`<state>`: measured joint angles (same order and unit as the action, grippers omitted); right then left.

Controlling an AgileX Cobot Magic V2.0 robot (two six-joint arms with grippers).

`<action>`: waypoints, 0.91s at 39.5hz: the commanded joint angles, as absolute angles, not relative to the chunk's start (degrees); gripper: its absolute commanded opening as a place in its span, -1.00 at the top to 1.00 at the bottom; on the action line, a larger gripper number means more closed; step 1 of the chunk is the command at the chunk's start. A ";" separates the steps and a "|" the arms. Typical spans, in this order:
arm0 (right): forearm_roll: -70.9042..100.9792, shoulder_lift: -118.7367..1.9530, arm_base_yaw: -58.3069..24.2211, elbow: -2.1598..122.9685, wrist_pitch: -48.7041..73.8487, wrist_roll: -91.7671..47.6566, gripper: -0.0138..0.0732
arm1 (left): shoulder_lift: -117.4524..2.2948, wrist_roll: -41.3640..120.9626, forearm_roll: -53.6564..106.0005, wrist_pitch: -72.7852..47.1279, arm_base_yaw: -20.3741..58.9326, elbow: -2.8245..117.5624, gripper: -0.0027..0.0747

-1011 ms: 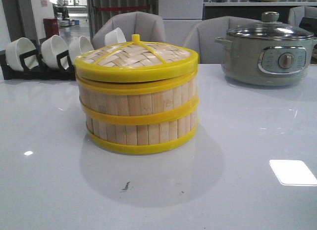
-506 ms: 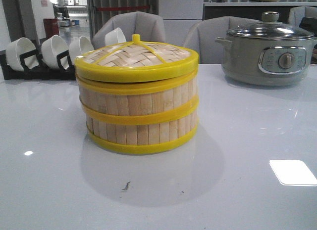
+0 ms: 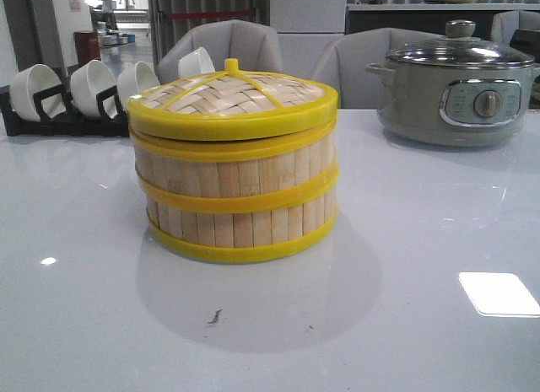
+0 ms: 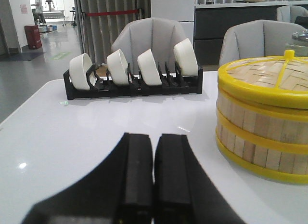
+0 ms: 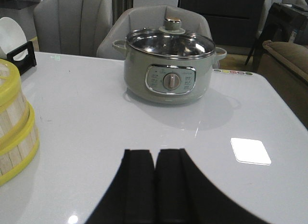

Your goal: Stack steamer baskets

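Observation:
Two steamer baskets (image 3: 236,194) stand stacked one on the other in the middle of the white table, bamboo slats between bright yellow rims. A woven lid (image 3: 232,101) with a yellow rim and small knob covers the top one. The same stack (image 4: 264,118) shows in the left wrist view and its edge (image 5: 14,132) in the right wrist view. My left gripper (image 4: 154,137) is shut and empty over bare table, apart from the stack. My right gripper (image 5: 155,152) is shut and empty too, with the stack off to one side. Neither gripper appears in the front view.
A grey electric pot (image 3: 460,93) with a glass lid stands at the back right of the table (image 3: 422,324). A black rack (image 3: 59,118) holding several white bowls sits at the back left. Grey chairs (image 3: 228,42) line the far edge.

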<state>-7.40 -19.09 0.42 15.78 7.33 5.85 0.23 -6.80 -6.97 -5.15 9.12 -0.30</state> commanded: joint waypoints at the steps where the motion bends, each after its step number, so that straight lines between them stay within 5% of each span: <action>1: -8.02 -18.43 0.75 17.37 2.79 5.42 0.58 | 0.96 -6.86 -6.43 -0.38 9.03 -0.38 0.71; 36: -1.19 1.81 0.74 -0.85 2.36 6.57 0.60 | 0.96 -6.86 -6.43 -0.38 9.03 -0.38 0.71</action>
